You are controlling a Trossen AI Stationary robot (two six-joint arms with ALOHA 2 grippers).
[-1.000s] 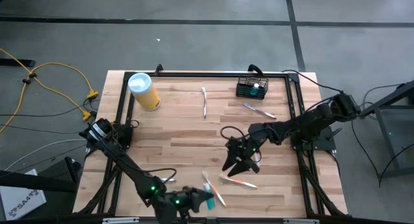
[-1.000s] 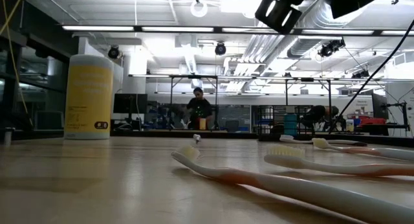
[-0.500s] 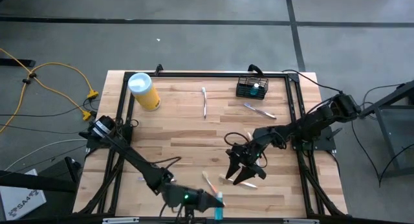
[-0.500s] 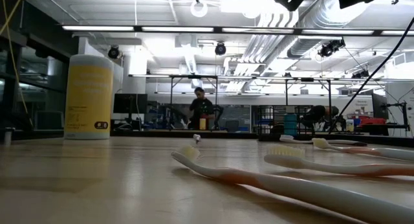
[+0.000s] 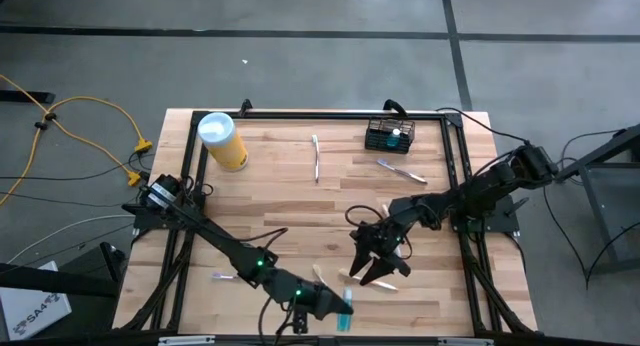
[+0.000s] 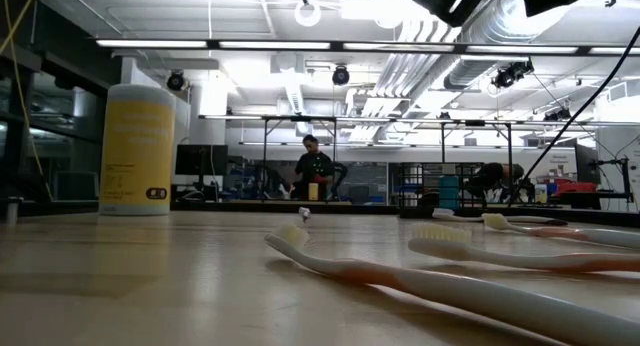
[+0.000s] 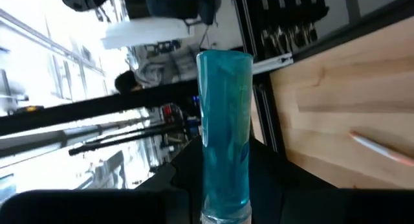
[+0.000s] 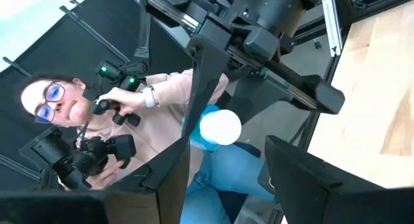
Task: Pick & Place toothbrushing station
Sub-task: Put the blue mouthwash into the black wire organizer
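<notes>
The toothbrushing station (image 5: 389, 136), a small black wire-mesh basket, is seen standing in the upper right part of the wooden counter (image 5: 280, 216) in the high view, close to the far edge, with something teal and white inside it. It is touched by neither arm. Just below and to the right of it a toothbrush (image 5: 401, 171) lies on the wood, and to its left, near the upper middle of the frame, a second toothbrush (image 5: 316, 158) lies almost straight up and down in the picture. A yellow canister (image 5: 223, 141) with a white lid is set at the upper left of the counter, well apart from the basket.

The right gripper (image 5: 369, 267) is held over the lower middle of the counter, its fingers about half open with nothing between them, above an orange-handled toothbrush (image 5: 378, 283). In the right wrist view a person in a pale top and blue trousers, holding a controller, is visible beyond the spread fingers (image 8: 169, 179).

The left gripper (image 5: 340, 308) is positioned at the lower edge of the counter, just left of the right gripper, its fingers closed on a teal tube (image 5: 345, 311); in the left wrist view the tube (image 7: 224, 136) is seen standing out from between them. Another toothbrush (image 5: 224, 277) lies at the lower left.
</notes>
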